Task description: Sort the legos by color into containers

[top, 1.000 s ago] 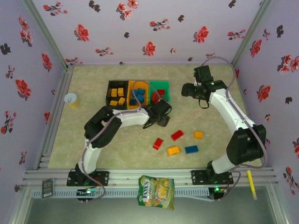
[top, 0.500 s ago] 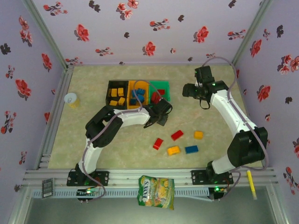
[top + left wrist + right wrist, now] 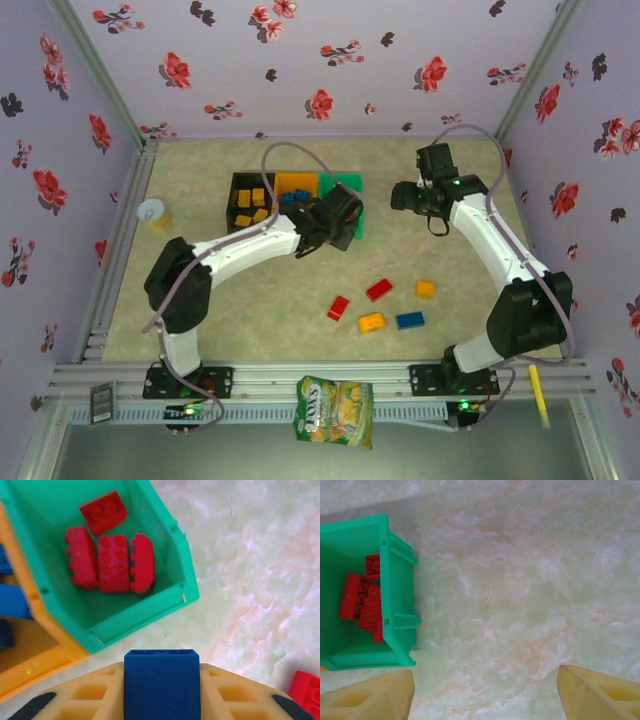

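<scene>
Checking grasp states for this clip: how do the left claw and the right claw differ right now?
The left claw is shut on a blue brick; the right claw is open and empty. The left claw hangs just short of the green bin's near wall; the right claw hangs over bare table beside that bin. Both wrist views take in the bin's red bricks.

Three joined bins are set at the far side of the table (image 3: 200,300) — black bin (image 3: 232,200), orange bin (image 3: 297,182), green bin (image 3: 345,181). The left gripper (image 3: 340,230) is held over the green bin's near edge, the right gripper (image 3: 397,196) well apart. Five loose bricks (image 3: 379,290) — two red, two yellow-orange, one blue — are scattered nearer the bases
</scene>
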{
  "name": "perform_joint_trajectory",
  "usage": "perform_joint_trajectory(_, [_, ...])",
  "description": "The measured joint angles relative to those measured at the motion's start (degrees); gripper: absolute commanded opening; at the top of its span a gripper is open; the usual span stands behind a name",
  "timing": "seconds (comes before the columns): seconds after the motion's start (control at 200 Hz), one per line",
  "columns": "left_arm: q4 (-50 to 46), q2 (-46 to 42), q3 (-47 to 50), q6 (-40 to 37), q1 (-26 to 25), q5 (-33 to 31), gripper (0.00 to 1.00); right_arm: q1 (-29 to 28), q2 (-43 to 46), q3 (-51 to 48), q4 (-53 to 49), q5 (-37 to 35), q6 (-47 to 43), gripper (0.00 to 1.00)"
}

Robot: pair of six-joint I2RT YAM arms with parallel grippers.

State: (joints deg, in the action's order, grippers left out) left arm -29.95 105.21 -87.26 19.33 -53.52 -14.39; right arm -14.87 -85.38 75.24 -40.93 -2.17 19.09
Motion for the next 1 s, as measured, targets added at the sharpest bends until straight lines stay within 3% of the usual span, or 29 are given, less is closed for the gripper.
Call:
perform_joint_trajectory(0.25, [-3.8, -2.2, -1.2, 0.0, 8.0, -1.8, 0.29, 0.0, 0.0, -1.8, 0.8, 0.9, 0.1, 0.75])
perform_joint_trajectory(0.505, [-4.2, 5.4, -8.9, -0.3, 17.6, 0.2, 0.31, 0.0, 2.1, -4.0, 0.9, 1.8, 0.5, 0.75])
perform_joint_trajectory(0.565, [-4.2, 8.2, -11.5, -0.2, 18.8, 1.4, 0.35, 0.0, 2.7, -4.5, 0.9, 2.0, 0.5, 0.75])
perform_joint_trajectory(0.735, [-4.3, 13.2, -15.5, -0.5, 20.9, 4.9, 0.65, 0.0, 3.4, -6.0, 0.9, 2.4, 0.7, 0.75])
perform_joint_trajectory(1.0, [-4.4, 13.3, -16.7, -0.5, 21.0, 6.8, 0.66, 0.0, 4.0, -7.6, 0.8, 3.3, 0.7, 0.74])
